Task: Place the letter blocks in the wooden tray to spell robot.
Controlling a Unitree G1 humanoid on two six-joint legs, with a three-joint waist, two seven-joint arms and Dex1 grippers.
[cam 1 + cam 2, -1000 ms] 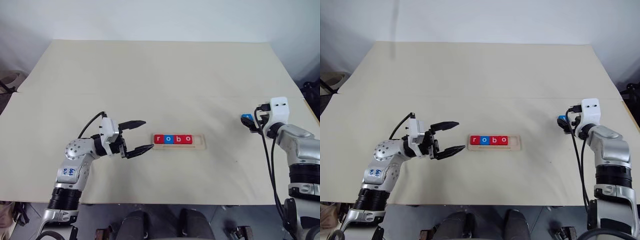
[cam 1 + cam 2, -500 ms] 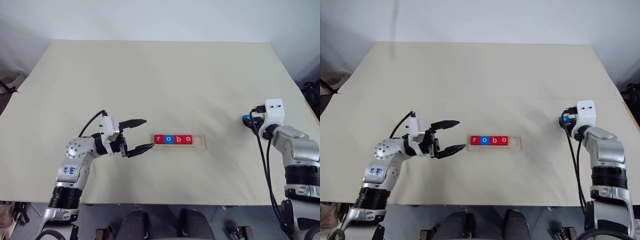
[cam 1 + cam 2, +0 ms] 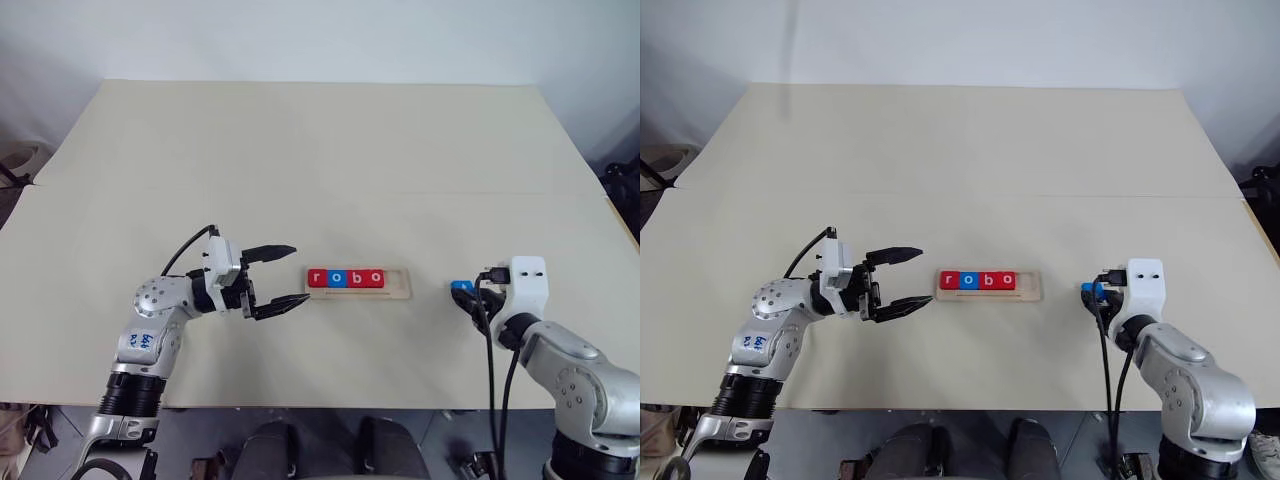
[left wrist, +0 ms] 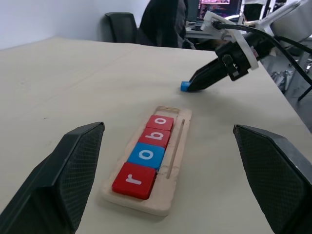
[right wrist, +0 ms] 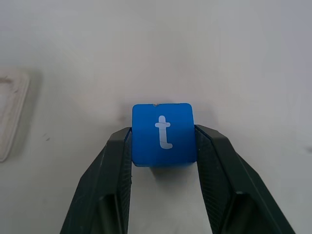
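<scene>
The wooden tray [image 3: 402, 282] lies at mid-table with four letter blocks in its groove: a red r [image 3: 318, 278], a blue o [image 3: 338, 278], a red b [image 3: 357, 278] and a red o [image 3: 376, 278]. The slot at its right end is bare. To the right of the tray, my right gripper [image 3: 1090, 293] is shut on a blue block with a white t [image 5: 163, 132], held low over the table with the letter facing up. My left gripper [image 3: 298, 273] hovers open just left of the tray, pointing at it with nothing between its fingers.
The tan table [image 3: 320, 160] stretches wide behind the tray. Its front edge [image 3: 330, 405] runs close below both arms. Black cables [image 3: 490, 350] hang from the right wrist.
My right gripper has carried the blue t block from the far right of the table in toward the tray and nearer the front edge. The left gripper has stayed put.
</scene>
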